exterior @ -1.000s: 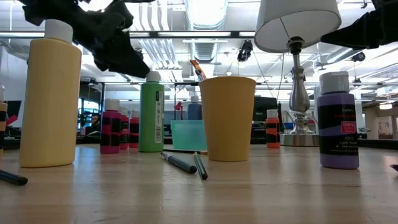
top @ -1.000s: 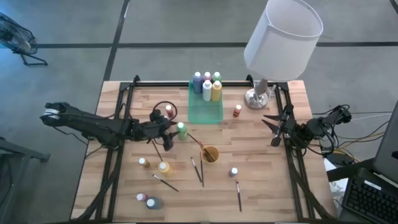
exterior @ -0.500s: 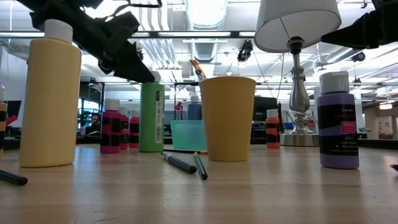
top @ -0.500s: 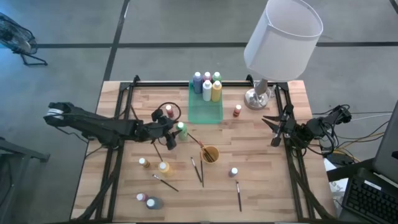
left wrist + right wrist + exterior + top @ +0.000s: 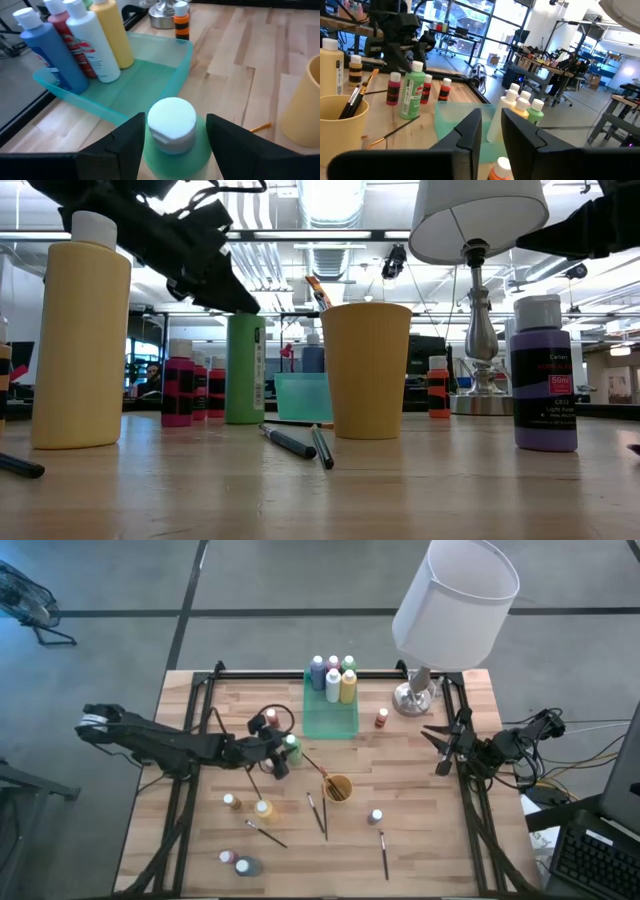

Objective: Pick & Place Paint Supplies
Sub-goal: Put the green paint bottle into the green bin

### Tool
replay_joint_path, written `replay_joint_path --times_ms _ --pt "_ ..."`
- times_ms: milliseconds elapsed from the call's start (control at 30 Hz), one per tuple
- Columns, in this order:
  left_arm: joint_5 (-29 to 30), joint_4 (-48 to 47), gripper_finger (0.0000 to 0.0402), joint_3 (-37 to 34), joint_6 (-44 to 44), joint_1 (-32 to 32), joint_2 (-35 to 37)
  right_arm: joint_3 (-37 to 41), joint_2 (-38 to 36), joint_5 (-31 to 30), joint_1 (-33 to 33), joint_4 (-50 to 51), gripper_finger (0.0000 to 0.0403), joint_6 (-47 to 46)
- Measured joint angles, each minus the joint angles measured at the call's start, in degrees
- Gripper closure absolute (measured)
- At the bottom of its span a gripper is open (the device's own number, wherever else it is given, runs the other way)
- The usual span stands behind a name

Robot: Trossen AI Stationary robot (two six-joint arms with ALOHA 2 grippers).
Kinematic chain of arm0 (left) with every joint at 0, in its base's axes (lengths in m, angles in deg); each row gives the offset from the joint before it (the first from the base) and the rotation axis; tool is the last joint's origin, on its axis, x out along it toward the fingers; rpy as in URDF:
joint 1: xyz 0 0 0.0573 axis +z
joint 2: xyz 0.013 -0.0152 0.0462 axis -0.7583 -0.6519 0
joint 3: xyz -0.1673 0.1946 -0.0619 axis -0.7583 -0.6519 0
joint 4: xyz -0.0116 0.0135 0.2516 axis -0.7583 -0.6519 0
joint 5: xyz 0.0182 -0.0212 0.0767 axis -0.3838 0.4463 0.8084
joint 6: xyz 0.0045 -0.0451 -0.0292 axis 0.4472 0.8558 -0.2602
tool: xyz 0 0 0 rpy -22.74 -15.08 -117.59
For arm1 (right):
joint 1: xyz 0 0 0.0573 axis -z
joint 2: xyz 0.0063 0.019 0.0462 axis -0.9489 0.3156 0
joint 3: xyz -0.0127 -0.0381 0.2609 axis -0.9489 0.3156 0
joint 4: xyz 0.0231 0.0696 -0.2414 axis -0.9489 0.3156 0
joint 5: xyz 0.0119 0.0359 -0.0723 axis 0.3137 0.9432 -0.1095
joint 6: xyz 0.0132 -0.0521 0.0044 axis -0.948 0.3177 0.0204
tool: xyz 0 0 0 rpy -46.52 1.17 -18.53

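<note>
Left hand (image 5: 172, 137), fingers apart, straddles the green bottle's (image 5: 175, 150) white cap just beside the green tray (image 5: 145, 85); close squarely on the neck, lift vertically.

Grey floor (image 5: 300, 580), white-shaded lamp (image 5: 455, 595), bright ceiling lights (image 5: 330, 200), large windows (image 5: 465, 25), desks beyond.

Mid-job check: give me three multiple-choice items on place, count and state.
1. The left hand is at: A the lamp; B the green bottle near the tray; C the cup.
2. Bottles in the tray: A two; B five; C nine.
3. The left hand is: A open; B shut on a brush; C shut on the cup.
B, its fingers flank that bottle's cap; B, five caps show from above; A, gaps show beside the cap.
The right hand waits at the table's right edge.
</note>
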Motion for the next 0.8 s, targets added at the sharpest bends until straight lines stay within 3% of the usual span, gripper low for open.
replay_joint_path --times_ms 200,433,800 --pt "0.28 0.51 0.0214 0.00 0.02 0.06 -0.02 0.00 0.00 -0.01 -0.01 0.00 0.0307 0.00" --pt "0.21 0.70 0.0277 0.00 0.28 0.06 -0.04 0.00 0.00 -0.01 -0.01 0.00 0.0286 0.00" --pt "0.21 0.57 0.0271 0.00 1.59 0.06 -0.04 0.00 0.00 -0.01 0.01 0.00 0.0257 0.01"
